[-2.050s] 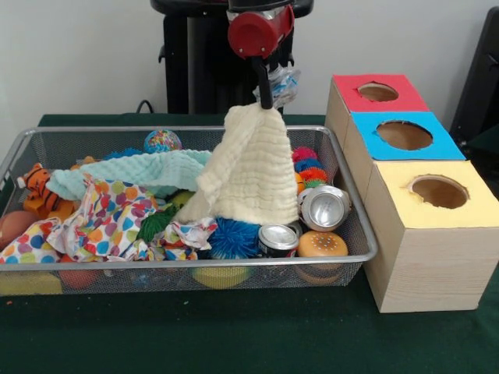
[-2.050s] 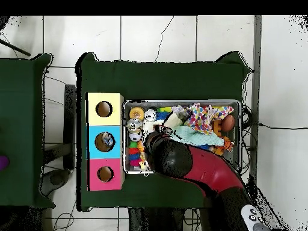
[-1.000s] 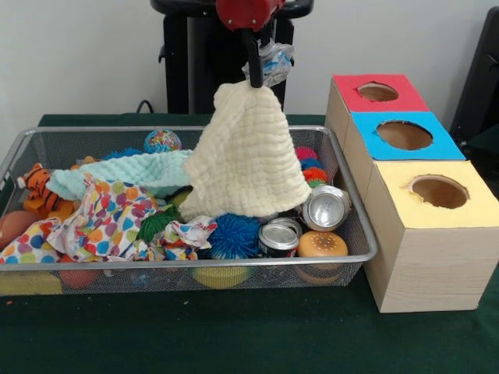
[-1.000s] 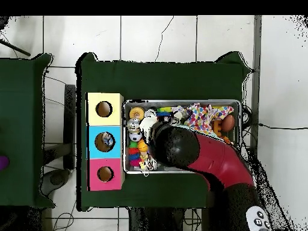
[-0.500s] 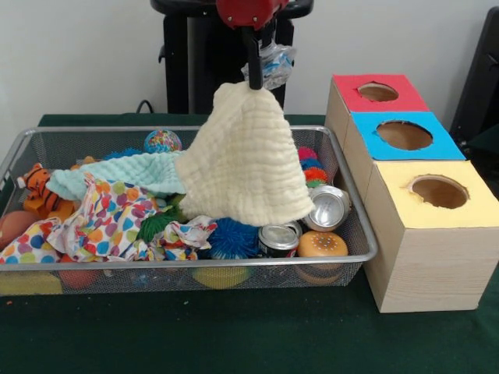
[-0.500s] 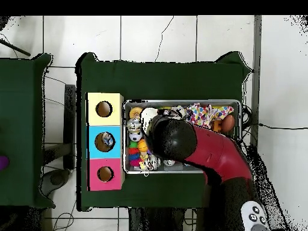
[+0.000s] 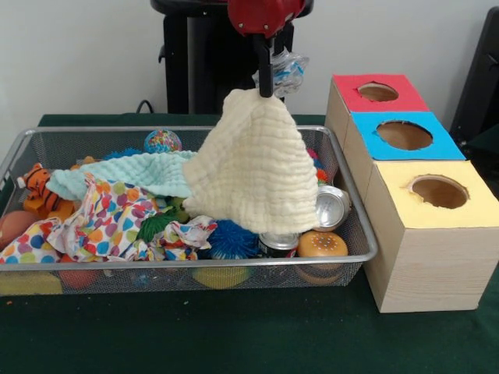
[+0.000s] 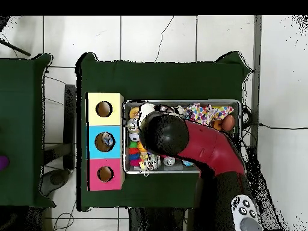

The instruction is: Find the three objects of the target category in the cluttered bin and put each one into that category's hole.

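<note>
My gripper (image 7: 266, 87) hangs above the right half of the wire mesh bin (image 7: 234, 262). It is shut on the top of a cream waffle cloth (image 7: 249, 167), and a crushed clear bottle (image 7: 285, 68) is caught with it, just right of the finger. The cloth hangs free, its hem just above the toys. No other clear bottle shows in the bin. In the overhead view the red arm (image 8: 180, 138) hides the gripper over the bin's left half (image 8: 239, 120). Something pale shows inside the blue box's hole (image 8: 106, 140).
Three boxes with round holes stand right of the bin: red (image 7: 378, 92), blue (image 7: 404, 135), yellow (image 7: 439, 191). The bin holds silver cans (image 7: 334, 206), a burger toy (image 7: 321, 244), a blue spiky ball (image 7: 232, 238), a mint cloth (image 7: 132, 171), a polka-dot cloth (image 7: 109, 222) and a tiger toy (image 7: 37, 191).
My gripper rose with the cream cloth and the bottle, then shifted a little right towards the boxes. The cloth swung right and now hides more of the cans.
</note>
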